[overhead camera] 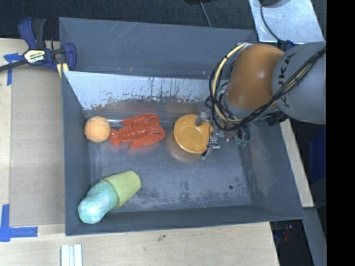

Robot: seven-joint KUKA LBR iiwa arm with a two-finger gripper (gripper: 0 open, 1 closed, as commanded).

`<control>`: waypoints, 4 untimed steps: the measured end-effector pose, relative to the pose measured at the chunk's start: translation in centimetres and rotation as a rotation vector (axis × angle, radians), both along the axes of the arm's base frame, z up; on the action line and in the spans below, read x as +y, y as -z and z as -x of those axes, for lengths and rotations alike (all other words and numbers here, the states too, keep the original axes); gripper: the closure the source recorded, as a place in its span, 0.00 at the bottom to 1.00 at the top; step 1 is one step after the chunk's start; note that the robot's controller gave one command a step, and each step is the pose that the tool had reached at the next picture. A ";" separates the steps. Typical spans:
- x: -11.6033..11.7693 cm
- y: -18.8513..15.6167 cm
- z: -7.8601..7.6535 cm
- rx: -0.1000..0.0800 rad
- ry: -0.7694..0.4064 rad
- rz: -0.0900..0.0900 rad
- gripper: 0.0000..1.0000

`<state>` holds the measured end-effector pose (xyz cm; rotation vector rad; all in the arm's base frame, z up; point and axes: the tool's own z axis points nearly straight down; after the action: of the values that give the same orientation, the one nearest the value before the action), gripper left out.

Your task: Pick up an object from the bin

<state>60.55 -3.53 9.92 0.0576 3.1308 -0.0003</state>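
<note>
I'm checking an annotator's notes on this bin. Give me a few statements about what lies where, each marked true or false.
1. The gripper is at the right edge of the round orange thing. True.
2. The small orange ball lies right of the gripper. False: it lies far left, beside the red lobster toy.
3. The green and pale blue cylinder lies toward the view's lower left corner. True.
4. The red lobster toy rests on the cylinder. False: they lie apart.
</note>
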 end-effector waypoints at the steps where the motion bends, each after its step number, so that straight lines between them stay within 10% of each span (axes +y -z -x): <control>1: -0.5 -0.4 0.1 -0.003 -0.244 0.003 0.00; 2: -0.2 0.8 -0.1 -0.004 -0.039 0.001 0.00; 3: 1.4 0.9 -0.3 0.017 -0.223 0.001 1.00; 4: 1.4 0.9 -0.3 0.017 -0.223 0.001 1.00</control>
<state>60.86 -2.15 8.98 -0.2919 3.1344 -0.0002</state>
